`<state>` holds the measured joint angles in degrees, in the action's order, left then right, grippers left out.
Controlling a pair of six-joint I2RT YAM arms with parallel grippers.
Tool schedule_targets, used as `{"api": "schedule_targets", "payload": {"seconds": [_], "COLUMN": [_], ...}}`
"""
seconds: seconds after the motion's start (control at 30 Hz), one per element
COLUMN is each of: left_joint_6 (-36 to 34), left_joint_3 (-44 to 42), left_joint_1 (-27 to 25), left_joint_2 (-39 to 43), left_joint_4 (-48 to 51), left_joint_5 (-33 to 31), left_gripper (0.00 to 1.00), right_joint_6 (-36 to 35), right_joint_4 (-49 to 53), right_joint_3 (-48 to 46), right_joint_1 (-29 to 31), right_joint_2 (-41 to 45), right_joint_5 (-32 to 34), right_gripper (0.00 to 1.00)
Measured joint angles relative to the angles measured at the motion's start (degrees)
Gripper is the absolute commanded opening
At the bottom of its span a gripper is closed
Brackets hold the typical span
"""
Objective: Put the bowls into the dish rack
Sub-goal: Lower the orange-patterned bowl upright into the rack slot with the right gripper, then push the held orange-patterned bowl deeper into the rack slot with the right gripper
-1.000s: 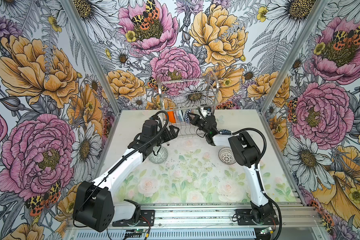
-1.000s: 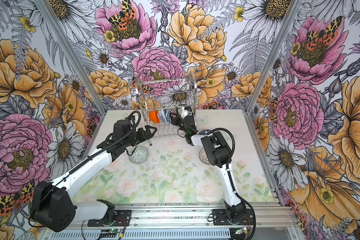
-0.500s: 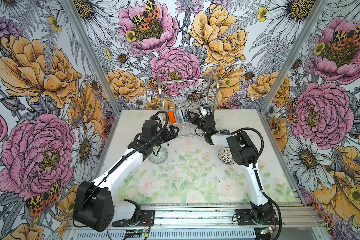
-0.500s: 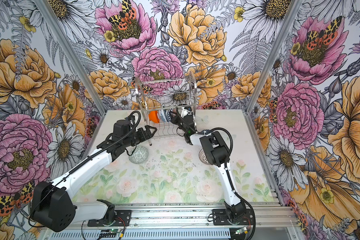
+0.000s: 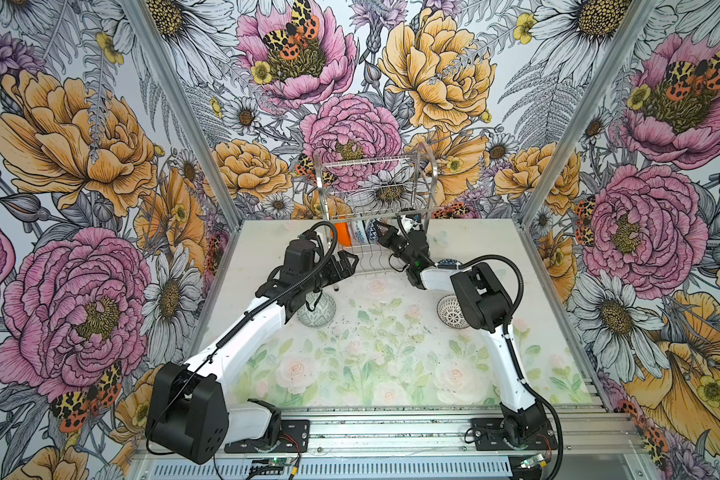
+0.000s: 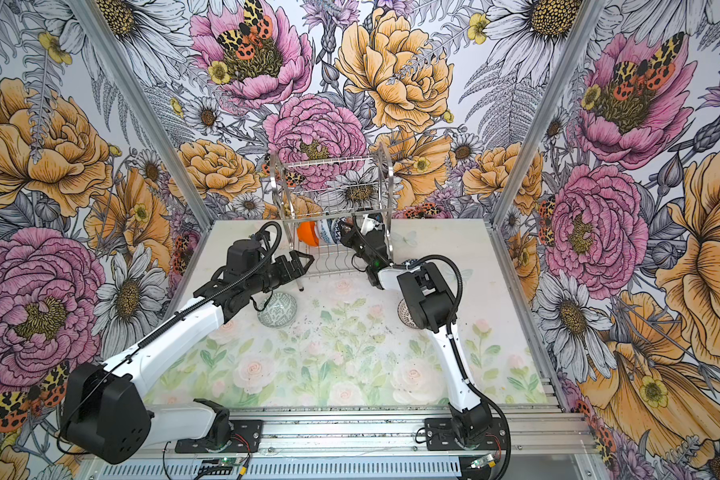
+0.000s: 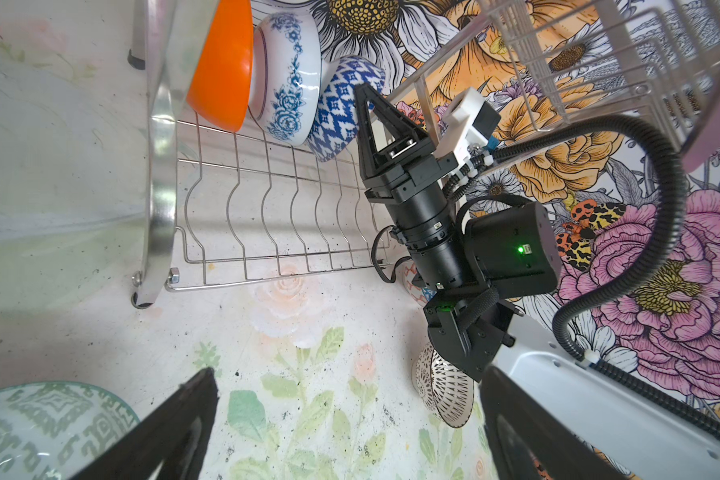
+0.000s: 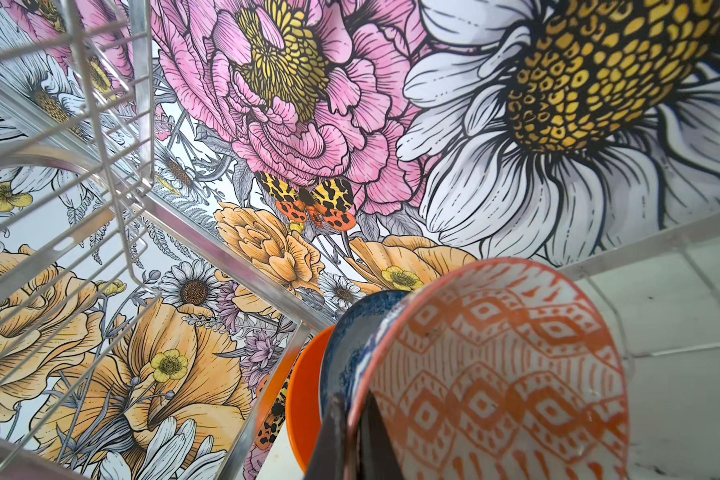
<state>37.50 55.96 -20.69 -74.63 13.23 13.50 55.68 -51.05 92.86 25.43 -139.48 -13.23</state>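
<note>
Right fingers (image 8: 329, 440), gripped bowl (image 8: 495, 374); nearer orange bowl (image 7: 221, 66)

Plain orange ceramic bowl (image 7: 221, 62), white bowl with blue flower sprigs (image 7: 287, 79), blue-and-white diamond bowl (image 7: 339, 112) patterned orange-and-white inside, at the black right gripper (image 7: 362, 89) tip, grey-green geometric bowl (image 5: 319, 313) beside the black left gripper (image 7: 346, 372), black-and-white lacy bowl (image 5: 449, 312) behind the right gripper, silver wire rack (image 7: 159, 166).

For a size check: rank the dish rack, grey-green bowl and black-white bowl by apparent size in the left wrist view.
1. dish rack, largest.
2. grey-green bowl, cropped and nearest the camera, so inflated.
3. black-white bowl, partly hidden.
</note>
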Motion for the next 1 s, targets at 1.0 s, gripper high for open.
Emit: {"api": "schedule_targets", "payload": {"seconds": [1.0], "left_joint_6": [-1.0], "left_joint_3": [0.0], "left_joint_1": [-0.6], "left_joint_2": [-2.3], "left_joint_4": [-4.5], "left_joint_5": [4.4], "left_gripper": [0.99], "right_joint_6": [0.7], "right_joint_4": [-1.3], "right_joint_3": [7.2], "right_joint_1": [-0.4], "right_joint_2": [-5.7], "right_joint_5": [0.0], "right_gripper": [0.04]}}
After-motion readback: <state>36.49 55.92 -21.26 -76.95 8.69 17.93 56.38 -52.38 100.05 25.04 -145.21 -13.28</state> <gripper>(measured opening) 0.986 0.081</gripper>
